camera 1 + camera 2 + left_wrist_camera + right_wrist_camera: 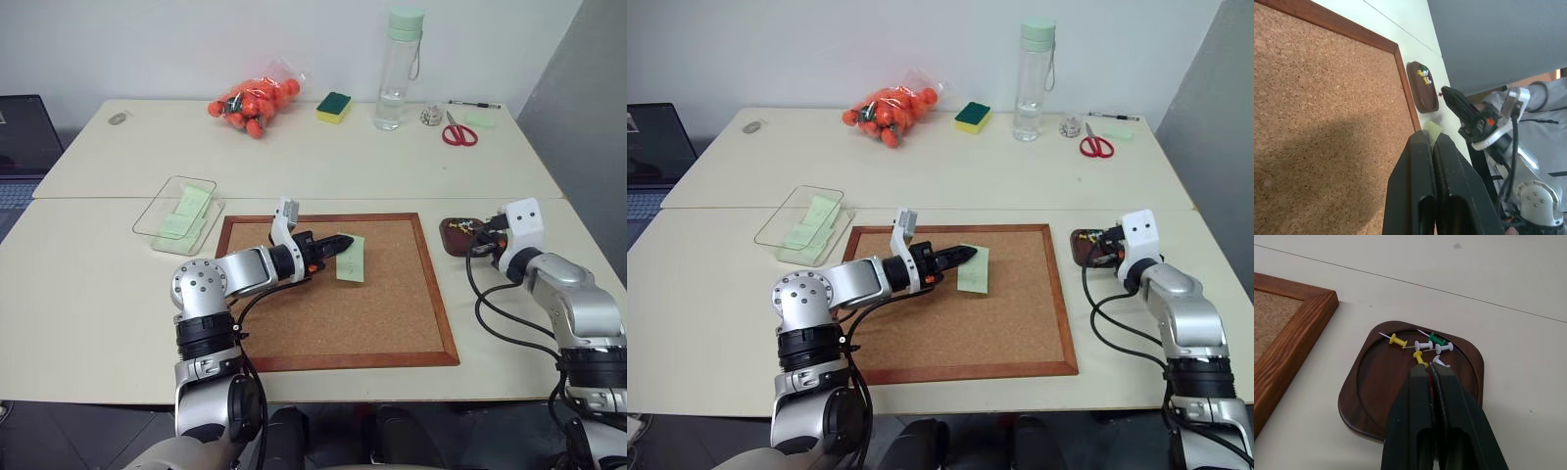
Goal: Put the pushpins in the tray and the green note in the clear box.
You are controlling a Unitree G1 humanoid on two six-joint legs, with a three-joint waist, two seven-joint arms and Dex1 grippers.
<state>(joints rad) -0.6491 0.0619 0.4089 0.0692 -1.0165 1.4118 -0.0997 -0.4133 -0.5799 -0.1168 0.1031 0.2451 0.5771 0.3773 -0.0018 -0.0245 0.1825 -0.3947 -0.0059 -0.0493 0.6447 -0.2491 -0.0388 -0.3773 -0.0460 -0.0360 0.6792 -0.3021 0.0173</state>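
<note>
1. Roughly, head views: green note is above the cork board, not yet in the clear box. Left end effector has its fingers pressed together at the note's top edge; looks like a pinch on it, but I can't confirm an actual hold from here. Clear box sits on the bench just off the board's left corner and already holds pale green slips. Tray sits just beside the board's right edge, with the right end effector over it.

2. Left wrist view: left fingers are together, and a sliver of green paper shows right at the tips. Consistent with a grip on the note. The tray and the right end effector show beyond the board frame, with a tiny red dot at its tip, possibly a pin.

3. Right wrist view: right fingers are closed, hovering over the tray. A red sliver sits between them; too small to say it's a pin. Pushpins lie in the tray: yellow, white, green, clustered at the far side.

4. Status, my read: pins mostly done, no loose ones seen on the board. Left to do: move the note over to the clear box, and drop any pin the right end effector carries.
</note>
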